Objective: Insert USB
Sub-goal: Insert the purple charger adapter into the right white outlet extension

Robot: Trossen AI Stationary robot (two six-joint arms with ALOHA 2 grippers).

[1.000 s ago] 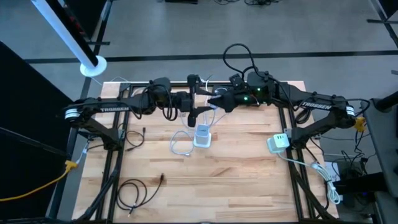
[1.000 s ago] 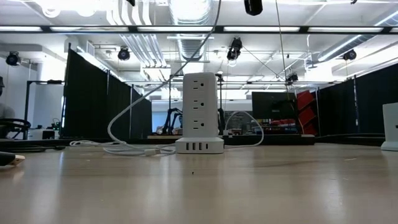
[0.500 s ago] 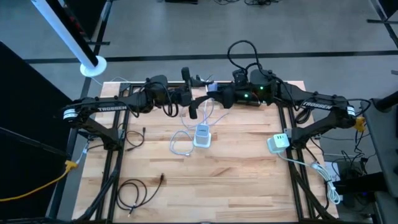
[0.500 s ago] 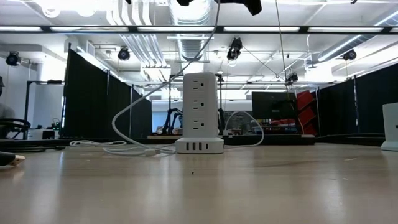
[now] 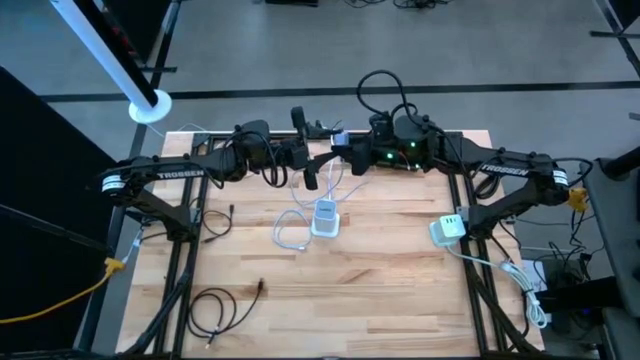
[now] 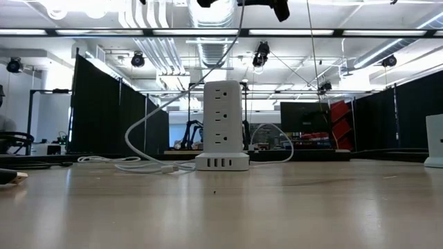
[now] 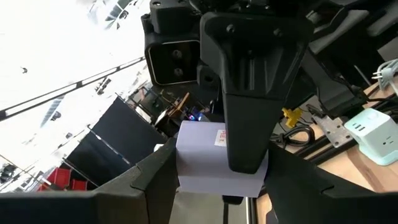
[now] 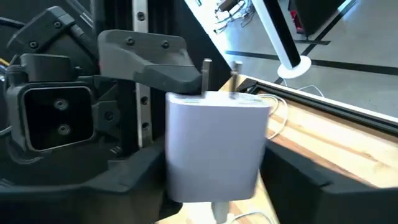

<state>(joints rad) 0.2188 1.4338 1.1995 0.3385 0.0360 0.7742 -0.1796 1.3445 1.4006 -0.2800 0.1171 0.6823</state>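
A white plug-in adapter (image 5: 340,141) with two metal prongs (image 8: 219,70) hangs high over the table's far middle, held between my left gripper (image 7: 217,177) and my right gripper (image 8: 217,177), both shut on it. A white cable (image 6: 138,131) leaves the adapter's underside, drops in a slack arc and lies coiled (image 5: 292,232) on the wood. A white power tower (image 5: 326,217) stands below on its base, with a row of USB ports (image 6: 221,163) facing the near edge. My left gripper has the adapter's body (image 7: 186,165) pinched between its two fingers, coming level from the table's left. The adapter is lifted clear, with the cable slack below it. My right gripper's finger (image 7: 249,106) lies across the face toward the camera. My right gripper pinches the adapter's body (image 8: 186,155) between its two fingers, coming roughly level from the table's right. The prongs stand at the end away from the cable. My left gripper's finger (image 8: 149,59) reaches the prong end from behind.
A second white power cube (image 5: 448,230) with its cord sits at the table's right edge. A black cable (image 5: 215,305) lies looped at the near left. A white tube (image 5: 150,100) slants in beyond the far left corner. Bare wood lies in front of the tower.
Both wrists have rolled, and my right gripper has shifted slightly toward the far edge. The adapter has turned with them, so its light face now shows from above. The hanging stretch of cable has swung a little; the coil on the table has stayed.
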